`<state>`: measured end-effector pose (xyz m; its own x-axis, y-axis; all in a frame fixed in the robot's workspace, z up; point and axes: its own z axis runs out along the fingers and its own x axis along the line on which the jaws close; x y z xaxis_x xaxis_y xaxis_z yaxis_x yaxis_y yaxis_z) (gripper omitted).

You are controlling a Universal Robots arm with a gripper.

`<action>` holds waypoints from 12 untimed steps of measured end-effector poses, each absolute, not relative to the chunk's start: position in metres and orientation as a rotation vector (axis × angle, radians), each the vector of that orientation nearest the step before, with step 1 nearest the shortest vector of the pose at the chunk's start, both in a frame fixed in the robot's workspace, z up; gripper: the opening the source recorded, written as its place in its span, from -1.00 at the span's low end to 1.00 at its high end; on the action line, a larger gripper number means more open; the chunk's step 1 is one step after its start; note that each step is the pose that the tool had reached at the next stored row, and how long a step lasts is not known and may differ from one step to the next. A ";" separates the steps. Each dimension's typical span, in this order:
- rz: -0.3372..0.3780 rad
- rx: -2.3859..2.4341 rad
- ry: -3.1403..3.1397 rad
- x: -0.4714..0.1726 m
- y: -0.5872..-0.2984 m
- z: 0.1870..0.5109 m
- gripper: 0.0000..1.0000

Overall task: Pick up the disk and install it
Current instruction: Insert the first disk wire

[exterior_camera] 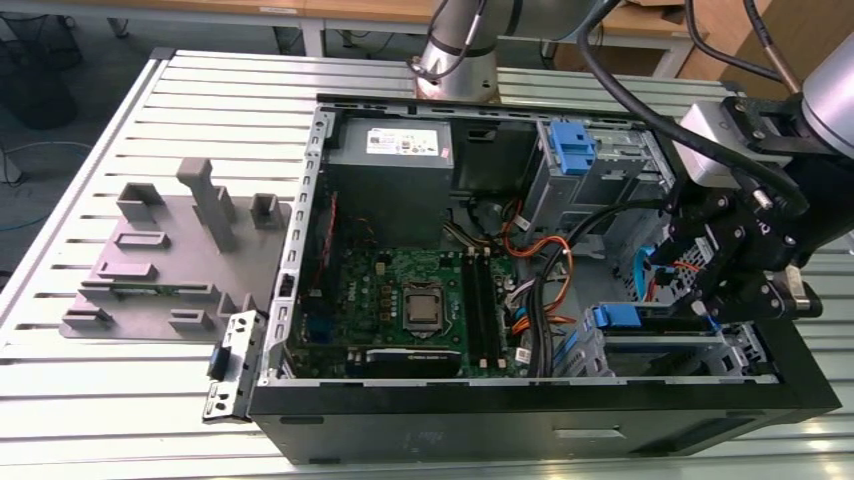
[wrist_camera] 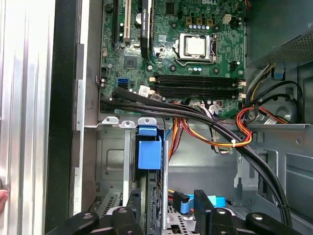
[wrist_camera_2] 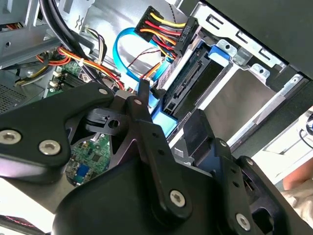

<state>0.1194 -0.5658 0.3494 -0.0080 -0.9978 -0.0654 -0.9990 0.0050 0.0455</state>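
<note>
1. Closest in, the hand (wrist_camera: 166,209) is down inside the open computer case (exterior_camera: 534,420); in the exterior view that puts it at the lower right of the frame, over the drive bay (exterior_camera: 681,350).
2. In the first wrist view its fingers (wrist_camera: 133,213) stand apart, one on each side of the disk (wrist_camera: 149,152). You can see a gap between one finger and the disk, so I judge the hand is not clamped on it.
3. The disk stands on edge in that bay with its blue rail facing the hand. Count the release as done, and the disk looks at or very close to its seat.
4. In the second wrist view, a power plug (wrist_camera_2: 164,29) with yellow, red and black wires and a blue data cable (wrist_camera_2: 120,49) lie just beside the disk's connector edge. You cannot tell whether either is plugged in, so treat that part as unconfirmed.
5. Farther back, the motherboard (exterior_camera: 400,290) fills the middle of the case, and the power supply (exterior_camera: 394,175) sits at the upper middle.
6. Farthest off, at the middle left, the grey holder (exterior_camera: 160,250) stands on the desk (exterior_camera: 134,380), well apart from the hand.
</note>
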 end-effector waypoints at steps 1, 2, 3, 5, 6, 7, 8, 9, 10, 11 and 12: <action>0.123 -2.202 2.217 0.119 -0.566 0.349 0.10; 0.123 -2.202 2.217 0.119 -0.566 0.349 0.10; 0.123 -2.202 2.217 0.119 -0.566 0.349 0.10; 0.123 -2.202 2.217 0.119 -0.566 0.349 0.10; 0.123 -2.202 2.217 0.119 -0.566 0.349 0.10; 0.123 -2.202 2.217 0.119 -0.566 0.349 0.07; 0.123 -2.202 2.217 0.119 -0.566 0.349 -0.05; 0.123 -2.202 2.217 0.119 -0.566 0.349 -0.05; 0.123 -2.202 2.217 0.119 -0.566 0.349 -0.17; 0.123 -2.202 2.217 0.119 -0.566 0.349 -0.29; 0.123 -2.202 2.217 0.119 -0.566 0.349 -0.40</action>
